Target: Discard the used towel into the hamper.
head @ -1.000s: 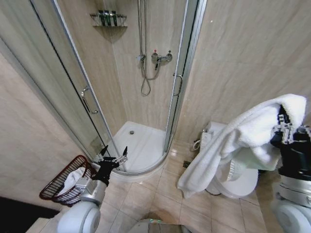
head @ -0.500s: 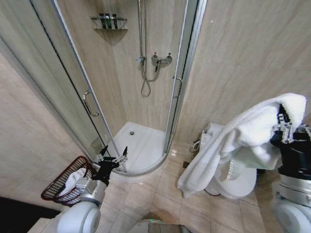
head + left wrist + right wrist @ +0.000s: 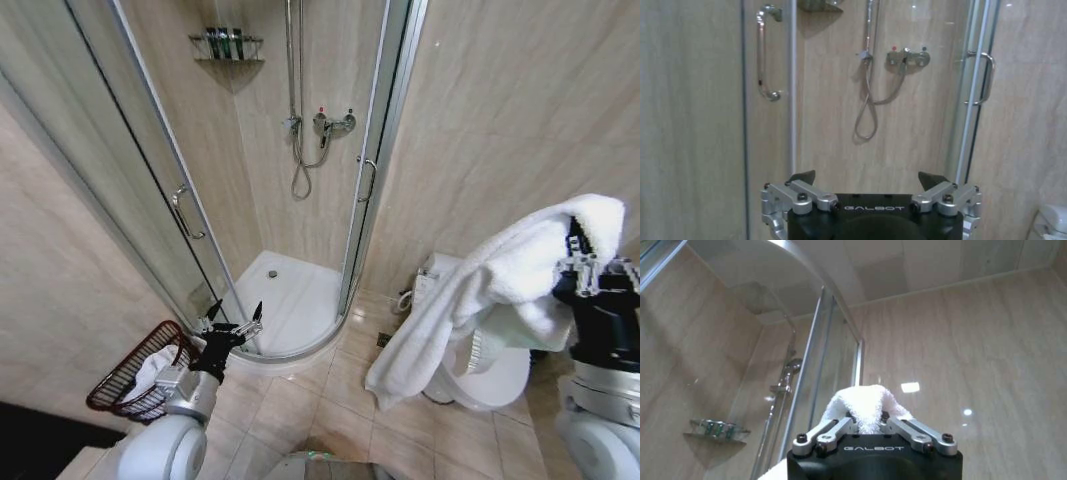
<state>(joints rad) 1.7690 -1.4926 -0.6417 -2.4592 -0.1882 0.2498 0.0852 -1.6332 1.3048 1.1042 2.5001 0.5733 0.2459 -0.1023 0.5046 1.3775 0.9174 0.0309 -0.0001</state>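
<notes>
- At the right edge of the head view, the right gripper (image 3: 578,258) is raised, its fingers pinched shut on a fold of the white towel (image 3: 480,290); the right wrist view shows the tuft of towel (image 3: 863,407) squeezed between them.
- The towel drapes from that grip down toward the lower middle of the frame, hanging in front of the white toilet (image 3: 490,375).
- In the lower left of the frame, the hamper (image 3: 135,372) sits tilted on the tiled floor (image 3: 330,400), with something white lying inside it.
- The left gripper (image 3: 234,318) hovers just beside the hamper, toward the shower tray (image 3: 290,300), fingers spread apart and holding nothing; the left wrist view has those fingers (image 3: 803,177) wide apart, facing the shower hose (image 3: 870,100).
- The towel and the hamper are well apart, on opposite sides of the frame.
</notes>
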